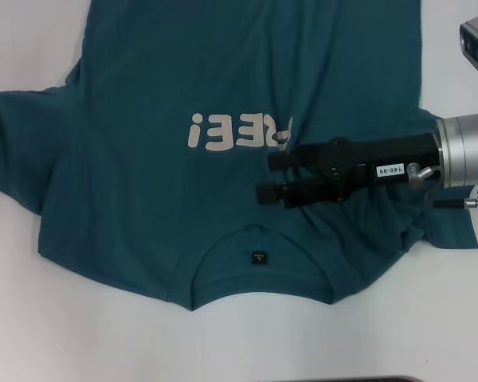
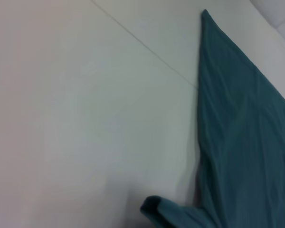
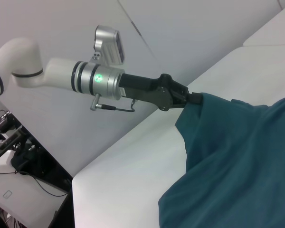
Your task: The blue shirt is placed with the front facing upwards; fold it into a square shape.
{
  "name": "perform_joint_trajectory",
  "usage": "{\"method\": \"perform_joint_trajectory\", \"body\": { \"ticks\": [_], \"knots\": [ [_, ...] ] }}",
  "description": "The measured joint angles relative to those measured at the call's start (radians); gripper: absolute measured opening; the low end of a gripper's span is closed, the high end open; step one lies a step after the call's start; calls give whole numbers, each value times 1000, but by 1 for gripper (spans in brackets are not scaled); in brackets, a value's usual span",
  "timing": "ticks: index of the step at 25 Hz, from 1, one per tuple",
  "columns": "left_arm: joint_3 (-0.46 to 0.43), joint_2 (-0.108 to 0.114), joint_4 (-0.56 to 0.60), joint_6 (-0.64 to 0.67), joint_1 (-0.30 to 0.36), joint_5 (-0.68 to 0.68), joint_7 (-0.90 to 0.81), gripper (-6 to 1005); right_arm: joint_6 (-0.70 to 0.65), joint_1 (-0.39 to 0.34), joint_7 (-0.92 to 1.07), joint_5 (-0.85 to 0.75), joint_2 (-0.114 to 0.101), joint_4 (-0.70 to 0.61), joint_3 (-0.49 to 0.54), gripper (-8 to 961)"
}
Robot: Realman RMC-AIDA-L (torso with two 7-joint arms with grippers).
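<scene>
Right hand (image 1: 269, 175) black – silver wrist, cyan ring light, white "140-06" label.

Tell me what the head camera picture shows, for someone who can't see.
A blue shirt lies spread front-up on a white table, collar nearest the robot. The open right gripper reaches in over its chest beside the pale letters.

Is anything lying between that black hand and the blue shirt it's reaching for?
Nothing visible does. The right hand hangs open directly over the blue shirt, beside its letters, with only bare cloth beneath. The left hand grips a raised edge of the shirt.
</scene>
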Motion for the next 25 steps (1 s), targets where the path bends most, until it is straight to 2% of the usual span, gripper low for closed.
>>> {"method": "perform_joint_trajectory", "body": {
  "ticks": [12, 18, 25],
  "knots": [
    [1, 12, -80, 86, -36, 96, -13, 10, 3, 0, 19, 0, 0, -2, 0, 914],
    [6, -30, -154, 80, -45, 99, 10, 13, 5, 0, 20, 0, 0, -3, 0, 914],
    [24, -33, -158, 91, -48, 98, 3, 13, 6, 0, 20, 0, 0, -3, 0, 914]
  ]
}}
